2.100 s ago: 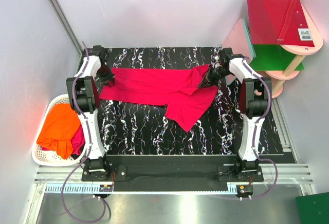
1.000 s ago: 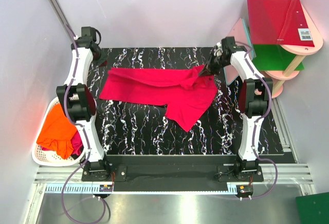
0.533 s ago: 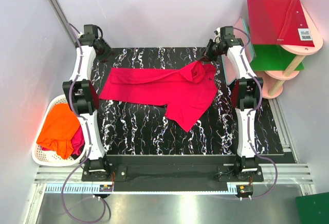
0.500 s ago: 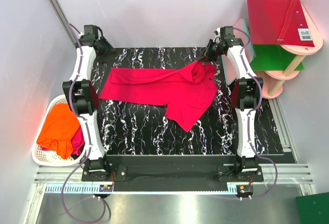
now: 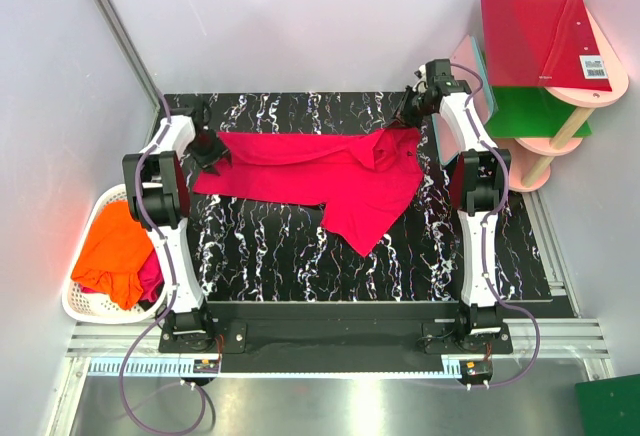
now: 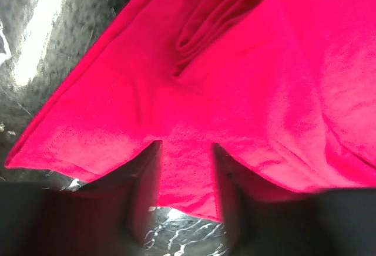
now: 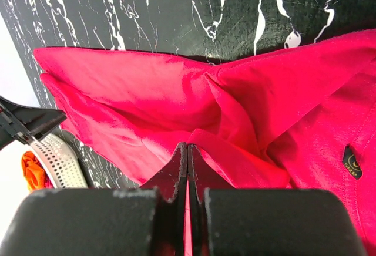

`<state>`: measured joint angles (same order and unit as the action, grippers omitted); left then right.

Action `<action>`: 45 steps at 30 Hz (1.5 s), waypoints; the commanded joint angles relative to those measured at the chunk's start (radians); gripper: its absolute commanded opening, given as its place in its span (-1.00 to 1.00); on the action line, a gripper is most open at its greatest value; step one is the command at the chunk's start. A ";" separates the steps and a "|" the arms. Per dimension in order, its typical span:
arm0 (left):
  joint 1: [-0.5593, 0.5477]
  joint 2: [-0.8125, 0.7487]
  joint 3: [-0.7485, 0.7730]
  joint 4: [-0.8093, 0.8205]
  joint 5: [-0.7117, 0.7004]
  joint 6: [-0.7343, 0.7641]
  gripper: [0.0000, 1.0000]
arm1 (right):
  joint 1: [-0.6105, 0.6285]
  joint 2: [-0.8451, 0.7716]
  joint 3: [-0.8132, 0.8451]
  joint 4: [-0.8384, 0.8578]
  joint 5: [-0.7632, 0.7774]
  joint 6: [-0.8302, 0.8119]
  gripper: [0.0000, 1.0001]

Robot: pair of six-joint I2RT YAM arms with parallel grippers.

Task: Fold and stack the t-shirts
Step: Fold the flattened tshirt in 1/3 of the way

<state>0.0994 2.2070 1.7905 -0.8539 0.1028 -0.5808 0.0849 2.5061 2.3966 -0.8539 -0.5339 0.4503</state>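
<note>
Here the crimson t-shirt (image 5: pixel 330 171) lies spread over the far half of the table (image 5: pixel 300 266), its long axis running from the far-left corner toward the far-right corner, with one broad flap reaching down toward the table's middle. A small crease stands up in the cloth (image 6: pixel 264 80) just beyond the left end.

Left gripper (image 5: pixel 212 151): down at the shirt's left end, near the table's left edge. In the wrist view its claw (image 6: pixel 185 150) stands apart, both fingers (image 6: pixel 147 177) resting over the hem with flat cloth showing between them; nothing is pinched yet.

Right gripper (image 5: pixel 408 119): at the far-right corner. Its claw (image 7: pixel 187 150) is together, clamped on a bunched fold of the same shirt (image 7: pixel 147 97), which rises slightly toward it.

Key relation: the garment stretches between the two claws, so each arm is the nearer one to its own end. From the left claw the body of the shirt lies inward, toward the table's right edge. The likely next move, closing the left claw on that hem, therefore depends on the edge lying between the fingers, as it appears to.

A basket (image 5: pixel 85 308) beside the table's left edge holds an orange t-shirt (image 5: pixel 115 246) and some pinkish-red cloth, apparently awaiting folding.
</note>
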 commanded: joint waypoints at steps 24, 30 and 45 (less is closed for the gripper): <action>0.010 0.192 0.371 0.044 0.005 -0.099 0.10 | -0.004 -0.023 -0.014 0.000 -0.028 -0.035 -1.00; 0.010 0.194 0.372 0.044 -0.005 -0.100 -1.00 | -0.002 -0.018 -0.016 -0.007 -0.028 -0.035 -1.00; 0.034 0.040 0.395 0.062 -0.063 -0.139 -1.00 | -0.004 -0.042 0.087 0.004 0.067 -0.041 -1.00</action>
<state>0.1184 2.3569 2.1193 -0.8360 0.0799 -0.6876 0.0849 2.5061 2.3901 -0.8673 -0.5190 0.4301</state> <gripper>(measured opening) 0.019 0.009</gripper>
